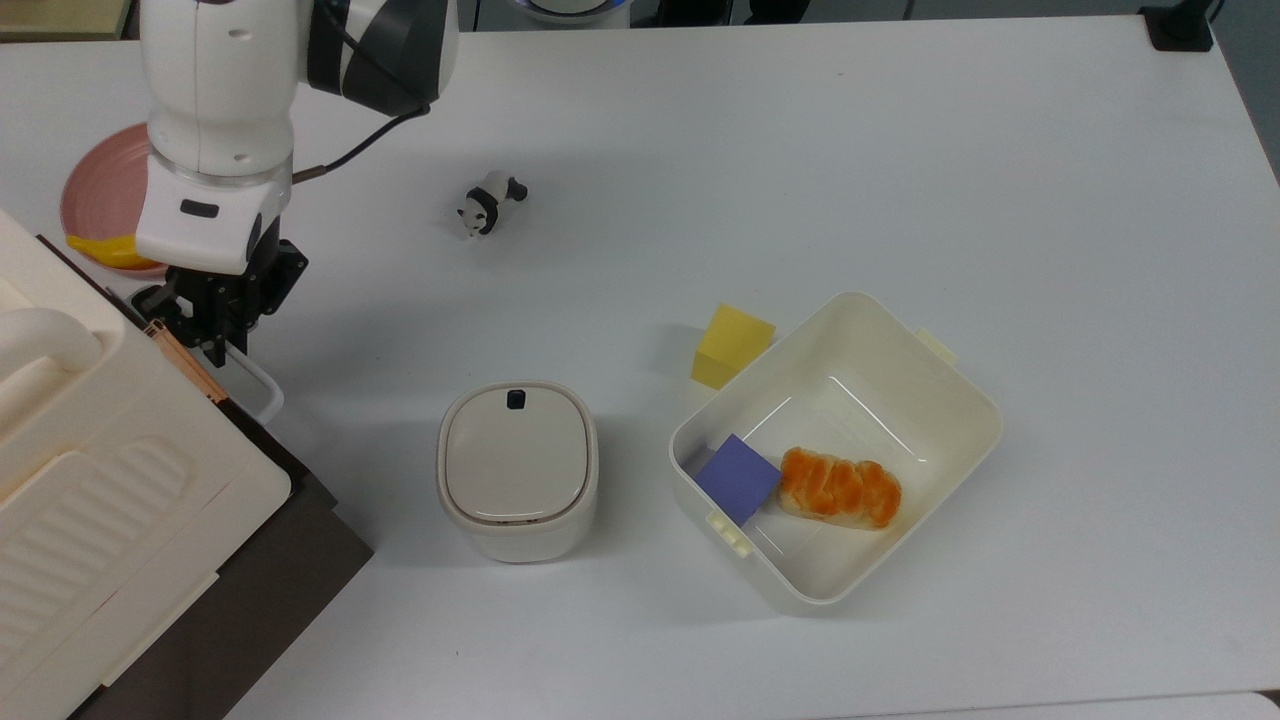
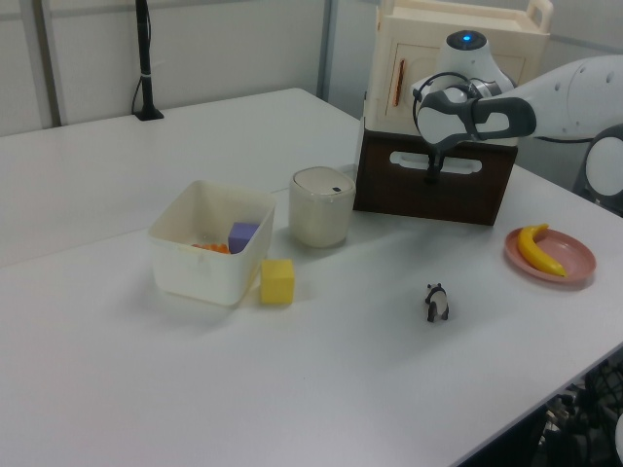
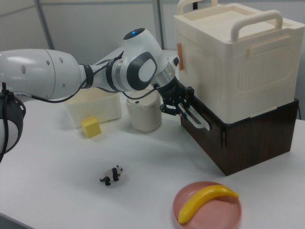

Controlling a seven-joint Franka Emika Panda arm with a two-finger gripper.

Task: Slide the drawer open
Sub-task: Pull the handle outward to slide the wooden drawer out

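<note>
The drawer (image 3: pixel 238 138) – dark brown, white loop handle – sits under a cream ridged case (image 3: pixel 233 62).
</note>
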